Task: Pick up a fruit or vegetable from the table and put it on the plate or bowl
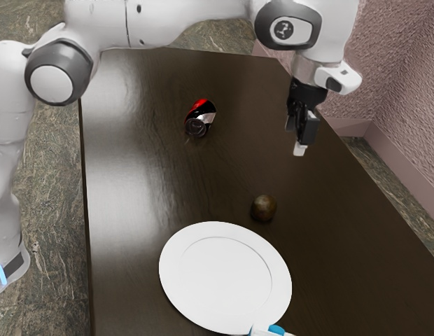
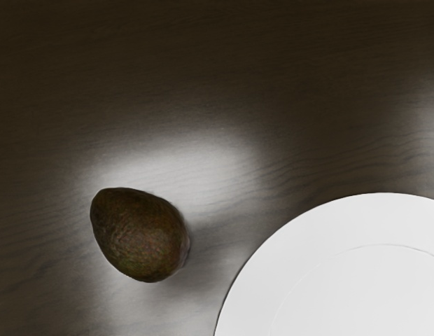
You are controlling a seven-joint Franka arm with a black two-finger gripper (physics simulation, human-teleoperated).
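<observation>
A dark brown avocado (image 1: 264,208) (image 2: 140,234) lies on the dark wooden table (image 1: 133,182), just beyond the far rim of a white plate (image 1: 176,260) (image 2: 343,280). The plate has nothing on it and sits near the table's front edge. My gripper (image 1: 301,143) hangs in the air well above the table, behind the avocado and toward the exterior view's right. Its fingers are open and hold nothing. In the wrist view the avocado lies a short way from the plate's rim, not touching it.
A small red, black and silver object (image 1: 201,117) lies near the table's middle, farther back than the avocado. A blue and white thing (image 1: 269,330) pokes in at the front edge by the plate. A pink wall (image 1: 399,63) stands close on the exterior view's right.
</observation>
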